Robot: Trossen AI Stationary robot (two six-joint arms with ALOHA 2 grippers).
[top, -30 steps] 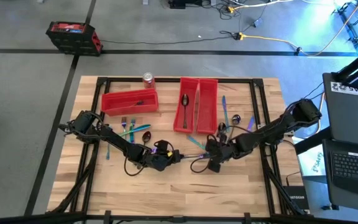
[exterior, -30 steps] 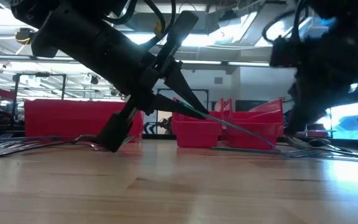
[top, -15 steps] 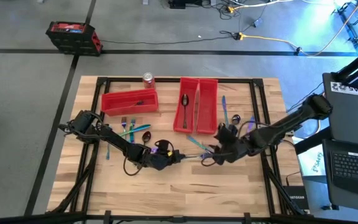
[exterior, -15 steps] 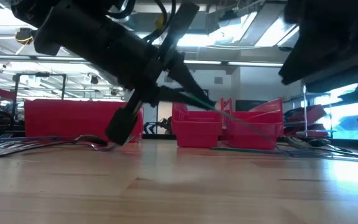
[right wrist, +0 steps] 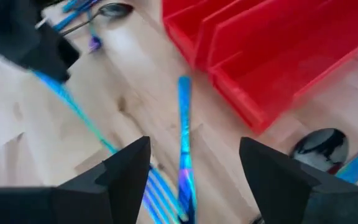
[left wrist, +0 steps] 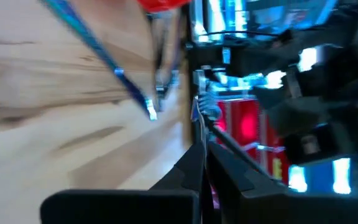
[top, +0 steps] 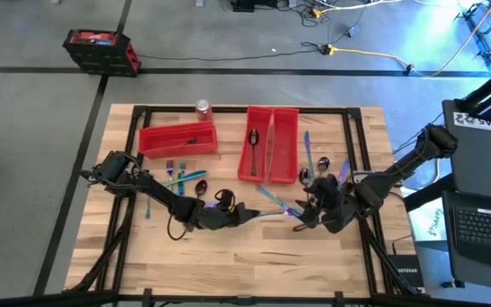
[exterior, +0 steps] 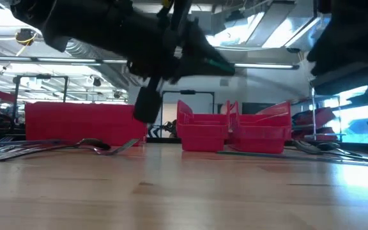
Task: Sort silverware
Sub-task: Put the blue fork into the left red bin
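1. Table (top: 228, 273): wooden top on a black frame, both arms reaching in toward its middle.
2. Red bins: one long bin (top: 177, 138) at the far left, a pair of bins (top: 285, 145) standing side by side at far centre; a dark spoon (top: 253, 147) lies in the left one of the pair. Soda can (top: 203, 108) at the far edge.
3. Left gripper (top: 244, 212) near table centre, raised off the wood (low view shows it clear of the surface). Fingers (left wrist: 194, 171) pinched closed on a slim teal utensil (top: 271, 213), probably a fork, that sticks out toward the right arm.
4. Right gripper (top: 307, 215) just right of that utensil's free end, fingers (right wrist: 126, 171) spread open, nothing between them.
5. Loose silverware: a cluster (top: 177, 177) on the left between the long bin and the left arm; more pieces (top: 324, 164) right of the bin pair; a blue piece (right wrist: 184, 134) on the wood just near the pair.
6. Risks (judgement only): the held utensil is gripped at one end, so it could pivot or slip out mid-carry; swinging it toward a bin may clip the right arm, which is very near; a tilted release could catch on a bin wall or land in the wrong bin.
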